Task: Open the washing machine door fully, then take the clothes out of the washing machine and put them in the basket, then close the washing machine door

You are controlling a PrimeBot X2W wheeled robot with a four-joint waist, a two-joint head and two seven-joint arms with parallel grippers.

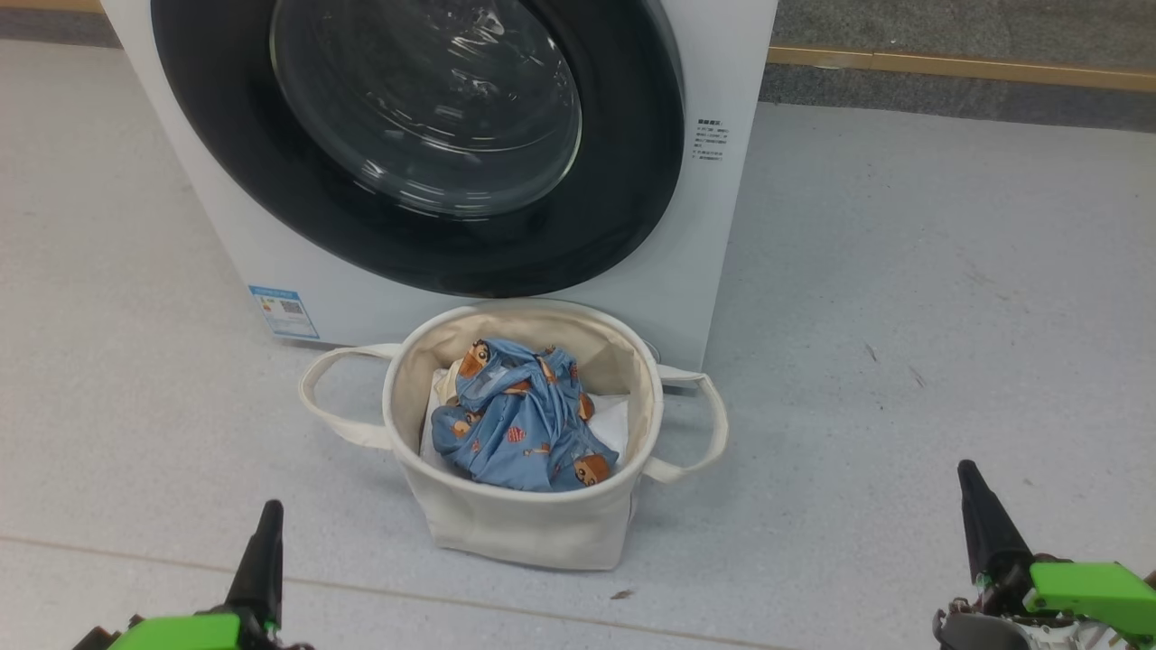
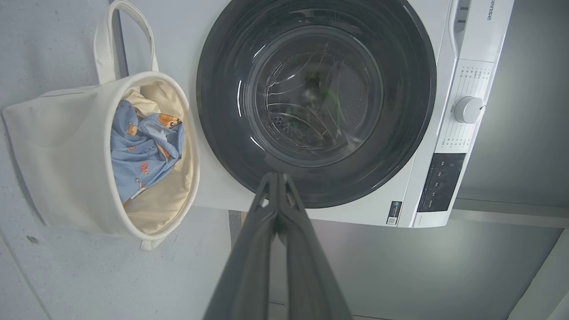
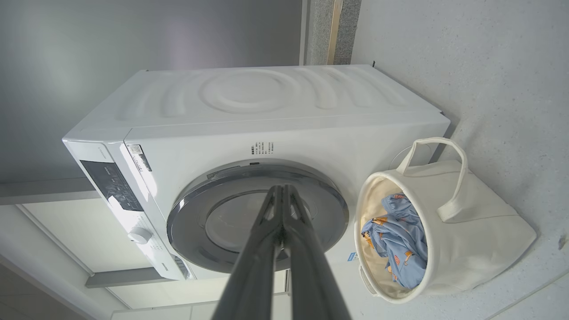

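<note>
The washing machine door (image 1: pixel 424 126) looks shut, clothes (image 1: pixel 519 424) in the basket (image 1: pixel 528 533) before it; left gripper (image 1: pixel 270 513), right gripper (image 1: pixel 967 471) closed, empty; probably finished, just retreat.

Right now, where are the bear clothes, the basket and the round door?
clothes (image 1: pixel 524 420): head view, middle of the blue bundle.
basket (image 1: pixel 533 528): head view, its front wall.
door (image 1: pixel 415 244): head view, lower part of the black rim.
</note>
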